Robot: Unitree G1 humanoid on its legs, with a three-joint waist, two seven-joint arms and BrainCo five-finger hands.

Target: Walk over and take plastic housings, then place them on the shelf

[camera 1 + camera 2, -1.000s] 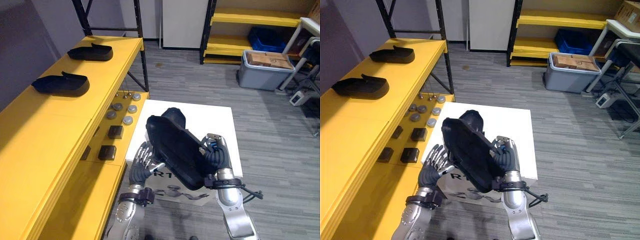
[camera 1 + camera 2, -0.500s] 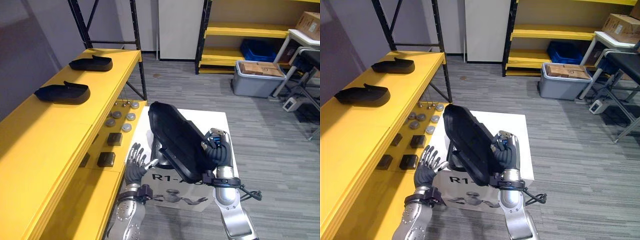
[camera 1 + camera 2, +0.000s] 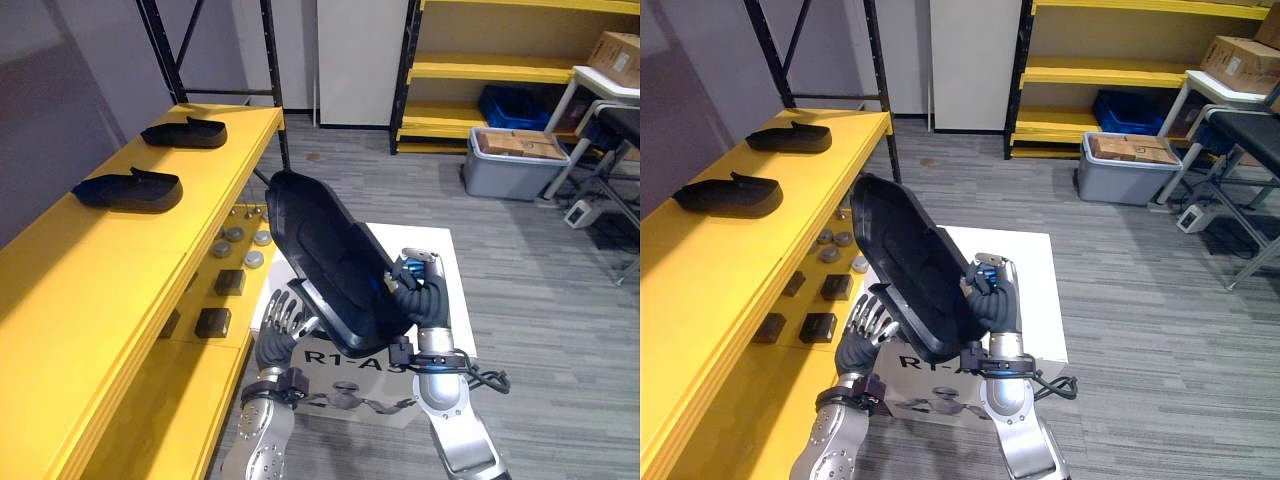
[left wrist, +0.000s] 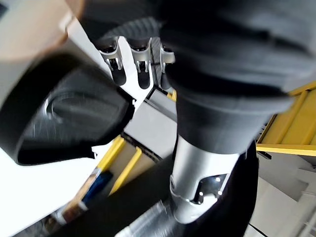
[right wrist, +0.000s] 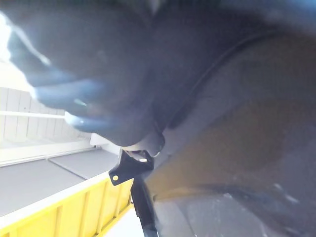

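Over box [image 3: 440, 262]: housing [image 3: 335, 262] in curled right robot hand [image 3: 416, 292], straight-fingered left robot hand [image 3: 283, 318] beneath.

Storeroom or light-industrial workshop: a long yellow shelf [image 3: 120, 260] on black steel uprights [image 3: 272, 80] carries two black plastic housings [image 3: 128, 190], with metal discs [image 3: 234, 234] and dark blocks [image 3: 213, 322] on the tier just below it. Beyond the shelf's far end, more yellow racking [image 3: 500, 68] holds a blue bin [image 3: 510, 103]. A grey tote [image 3: 500, 172] stands on the grey plank floor [image 3: 560, 300] before it.
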